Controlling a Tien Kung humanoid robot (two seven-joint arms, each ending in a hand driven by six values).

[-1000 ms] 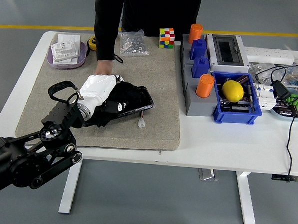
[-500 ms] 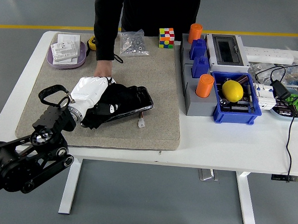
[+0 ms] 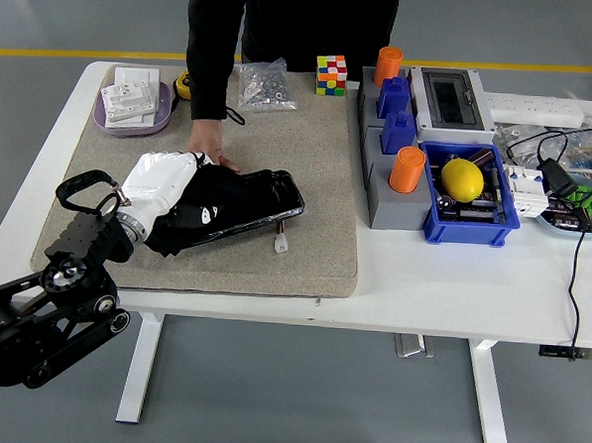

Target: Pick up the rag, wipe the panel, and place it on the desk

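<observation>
A black glossy panel point(image 3: 262, 202) lies on the tan mat point(image 3: 310, 153), tilted, with a small white connector point(image 3: 279, 244) at its lower right. A black rag point(image 3: 199, 214) covers the panel's left part. My left hand point(image 3: 164, 190), in a white shell, presses on the rag at the panel's left end with its fingers curled on the cloth. A person's hand point(image 3: 207, 140) rests on the mat just behind the panel's left end. My right arm does not show.
At the mat's back stand a purple tray point(image 3: 131, 114) with white parts, a bag of screws point(image 3: 262, 85) and a colour cube point(image 3: 331, 73). To the right are grey blocks with orange cylinders point(image 3: 408, 169), a blue bin point(image 3: 470, 219) with a lemon, a breaker box point(image 3: 448, 96) and cables.
My left hand has slid leftward along the panel, dragging the rag with it. More of the panel's right side is bare. The person's hand stays put.
</observation>
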